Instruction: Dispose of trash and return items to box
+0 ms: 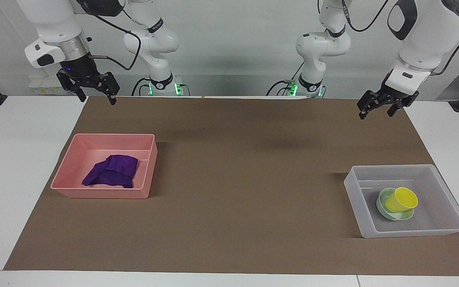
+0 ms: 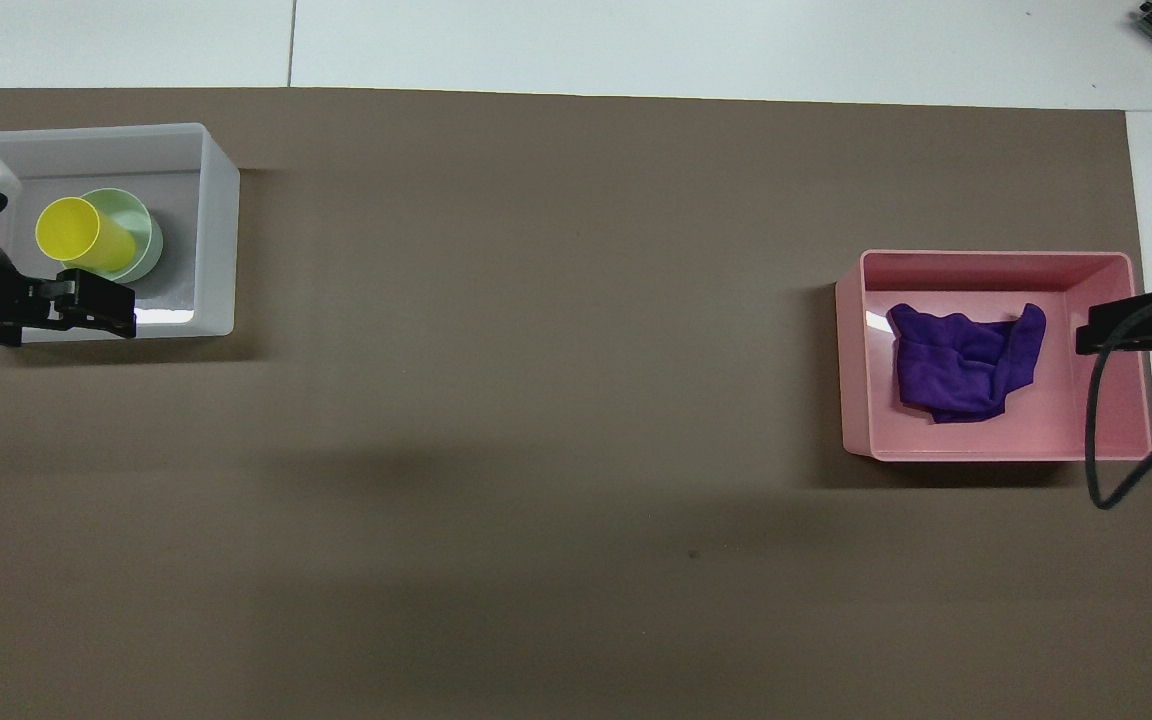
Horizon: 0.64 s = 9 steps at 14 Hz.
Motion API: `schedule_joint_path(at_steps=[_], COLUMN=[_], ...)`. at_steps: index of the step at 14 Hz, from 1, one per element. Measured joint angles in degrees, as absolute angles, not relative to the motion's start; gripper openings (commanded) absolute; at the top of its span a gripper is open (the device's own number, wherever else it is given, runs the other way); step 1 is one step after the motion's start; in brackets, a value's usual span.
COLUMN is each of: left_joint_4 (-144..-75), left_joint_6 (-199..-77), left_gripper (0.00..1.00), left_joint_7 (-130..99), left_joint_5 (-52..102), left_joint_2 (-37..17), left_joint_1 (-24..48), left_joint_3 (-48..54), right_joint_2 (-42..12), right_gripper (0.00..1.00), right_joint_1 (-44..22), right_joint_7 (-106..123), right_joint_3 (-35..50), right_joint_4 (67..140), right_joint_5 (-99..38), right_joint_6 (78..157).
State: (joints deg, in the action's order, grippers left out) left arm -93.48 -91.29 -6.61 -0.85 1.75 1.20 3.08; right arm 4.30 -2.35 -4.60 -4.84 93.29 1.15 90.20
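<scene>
The purple cloth [image 1: 112,171] lies crumpled in the pink tray [image 1: 94,194] at the right arm's end; both show in the overhead view, cloth [image 2: 966,362] and tray [image 2: 996,258]. The yellow cup [image 1: 403,199] leans in the mint-green bowl [image 1: 380,205] inside the translucent box [image 1: 412,233] at the left arm's end; the overhead view shows the cup [image 2: 81,232], bowl [image 2: 143,225] and box [image 2: 221,230]. My right gripper [image 1: 97,99] hangs open and empty, high over the mat's edge by the robots. My left gripper [image 1: 375,114] is open and empty, high over the mat.
A brown mat [image 1: 245,179] covers most of the white table [image 1: 14,159]. A black cable [image 2: 1096,440] loops down from the right gripper [image 2: 1086,338] beside the pink tray. The left gripper [image 2: 121,312] overlaps the box's near wall in the overhead view.
</scene>
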Motion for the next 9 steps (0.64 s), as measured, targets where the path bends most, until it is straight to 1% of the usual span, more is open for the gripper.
schedule_joint_path(at_steps=[9], left_joint_4=[-93.5], left_joint_6=[-91.0], left_gripper=[1.00], left_joint_7=[-6.6], left_joint_5=[-0.8], left_joint_2=[1.8], left_joint_1=[1.2], left_joint_3=[3.1], right_joint_2=[4.3], right_gripper=[1.00], right_joint_1=[-2.7], right_joint_7=[-4.5], right_joint_3=[-4.8], right_joint_4=[93.3], right_joint_5=[1.2], right_joint_6=[89.5])
